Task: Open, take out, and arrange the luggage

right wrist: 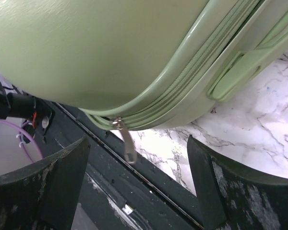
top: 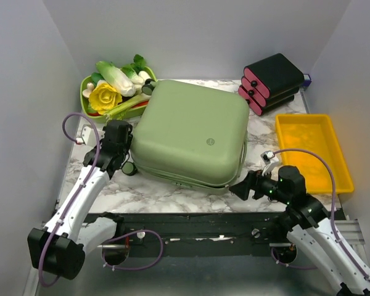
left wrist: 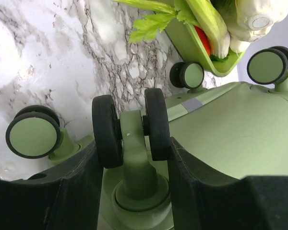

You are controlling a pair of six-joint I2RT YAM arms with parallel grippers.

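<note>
The luggage [top: 191, 132], a pale sage-green hard-shell suitcase, lies flat and closed in the middle of the marble table. My left gripper [top: 126, 161] is at its left side. In the left wrist view the left gripper [left wrist: 133, 143] is closed around a double caster wheel [left wrist: 132, 127], with the fingers [left wrist: 62, 191] pressed against the black tyres. My right gripper [top: 238, 188] is open at the suitcase's near right corner. In the right wrist view the right gripper [right wrist: 138, 141] is open, and the metal zipper pull [right wrist: 127, 143] hangs free between the fingers, touching neither.
A green tray [top: 84, 92] of toy vegetables stands at the back left, touching the suitcase. A black box with pink-red ends [top: 272, 81] sits at the back right. A shallow yellow tray [top: 308, 145] lies at the right. A dark rail [top: 203, 225] runs along the near table edge.
</note>
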